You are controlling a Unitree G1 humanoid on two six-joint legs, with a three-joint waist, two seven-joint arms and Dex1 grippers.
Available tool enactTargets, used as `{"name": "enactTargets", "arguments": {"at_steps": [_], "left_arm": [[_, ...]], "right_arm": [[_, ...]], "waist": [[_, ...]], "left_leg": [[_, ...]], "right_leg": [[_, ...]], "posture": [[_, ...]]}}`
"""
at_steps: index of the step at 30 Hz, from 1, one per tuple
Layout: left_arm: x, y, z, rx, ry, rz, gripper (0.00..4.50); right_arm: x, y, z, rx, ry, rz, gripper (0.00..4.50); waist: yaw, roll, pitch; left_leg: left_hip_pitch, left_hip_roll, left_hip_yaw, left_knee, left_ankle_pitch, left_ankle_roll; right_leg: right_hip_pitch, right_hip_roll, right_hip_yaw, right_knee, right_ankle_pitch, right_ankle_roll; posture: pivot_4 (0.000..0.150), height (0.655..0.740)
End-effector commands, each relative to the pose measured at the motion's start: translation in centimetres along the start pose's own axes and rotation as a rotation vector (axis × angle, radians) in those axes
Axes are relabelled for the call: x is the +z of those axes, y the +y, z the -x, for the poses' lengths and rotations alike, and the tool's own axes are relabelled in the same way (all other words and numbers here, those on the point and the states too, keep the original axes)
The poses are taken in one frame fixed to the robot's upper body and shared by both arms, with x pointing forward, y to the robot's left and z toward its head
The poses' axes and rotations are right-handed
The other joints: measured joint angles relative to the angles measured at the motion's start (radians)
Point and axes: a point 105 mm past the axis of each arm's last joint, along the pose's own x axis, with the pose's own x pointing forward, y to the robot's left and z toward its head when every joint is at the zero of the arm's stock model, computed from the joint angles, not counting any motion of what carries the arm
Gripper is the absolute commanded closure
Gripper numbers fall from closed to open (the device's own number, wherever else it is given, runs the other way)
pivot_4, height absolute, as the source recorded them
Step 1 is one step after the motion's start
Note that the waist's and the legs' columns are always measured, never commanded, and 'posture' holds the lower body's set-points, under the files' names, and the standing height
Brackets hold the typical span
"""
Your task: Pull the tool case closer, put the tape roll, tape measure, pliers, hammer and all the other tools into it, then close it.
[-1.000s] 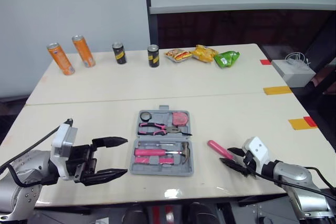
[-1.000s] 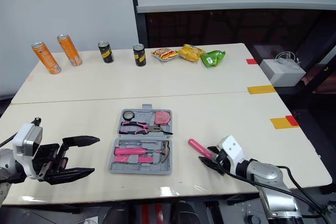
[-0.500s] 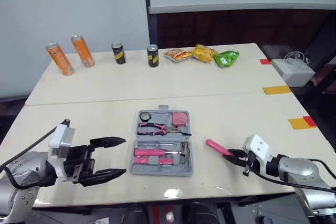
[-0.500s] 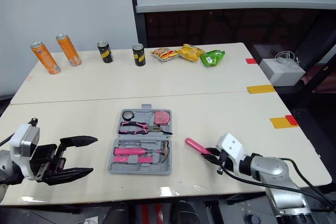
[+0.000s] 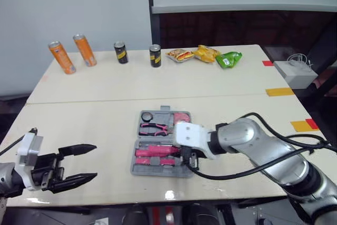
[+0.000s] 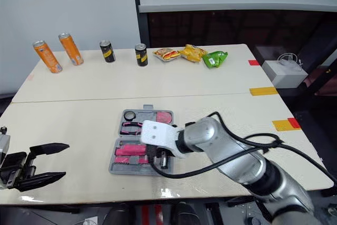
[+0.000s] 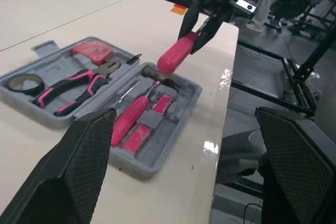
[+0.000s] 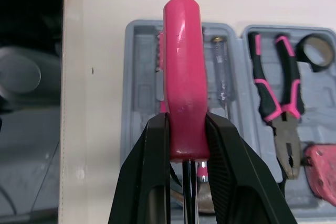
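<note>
The grey tool case (image 5: 138, 168) lies open near the table's front edge. In it are a tape roll (image 5: 146, 116), pink pliers (image 5: 152, 128), a pink tape measure (image 5: 182, 117), a hammer (image 7: 157, 80) and a pink utility knife. My right gripper (image 5: 189, 157) hangs over the case's front right part, shut on the handle of a pink screwdriver (image 8: 181, 77), whose shaft points back between the fingers. Well to the left of the case, my left gripper (image 5: 95, 160) stands open, holding nothing.
Two orange cans (image 5: 61, 57) and two black cans (image 5: 121, 52) stand along the back of the table, with snack packets (image 5: 204, 53) to their right. A white box (image 5: 298, 72) sits beyond the right edge. Yellow and red tape marks (image 5: 303, 125) lie at the right edge.
My right gripper has lifted the pink screwdriver off the table on the right and swung left with it over the case. My left gripper has drawn back to the left.
</note>
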Motion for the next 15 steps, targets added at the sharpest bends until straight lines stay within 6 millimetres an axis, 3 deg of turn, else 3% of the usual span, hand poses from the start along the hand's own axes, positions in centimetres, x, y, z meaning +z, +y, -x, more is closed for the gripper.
{"name": "enactTargets", "arguments": {"at_steps": [1,9,15], "left_arm": [[0.5,-0.1,0.9,-0.03,0.021,-0.035,0.0],[-0.3,0.1,1.9,-0.032,0.049,-0.01,0.0],[-0.9,0.0,1.8,-0.049,0.065,-0.013,0.0]], "right_arm": [[-0.3,0.1,-1.3,0.02,0.085,0.011,4.11],[-0.1,1.0,-5.0,0.071,0.128,-0.041,4.11],[-0.5,1.1,-6.3,0.082,0.158,-0.055,4.11]], "waist": [[0.0,0.0,0.0],[-0.006,-0.001,0.0],[-0.005,-0.001,0.0]], "left_leg": [[0.001,0.0,0.0,0.0,0.0,-0.001],[0.002,0.0,0.001,0.0,0.002,-0.006],[0.003,0.0,0.001,0.0,0.003,-0.007]], "right_leg": [[0.0,0.0,0.0,0.0,0.0,0.0],[0.0,0.0,0.001,0.004,0.0,0.0],[0.0,0.0,0.001,0.005,0.0,0.0]], "posture": [[0.15,0.74],[0.15,0.74],[0.15,0.74]]}}
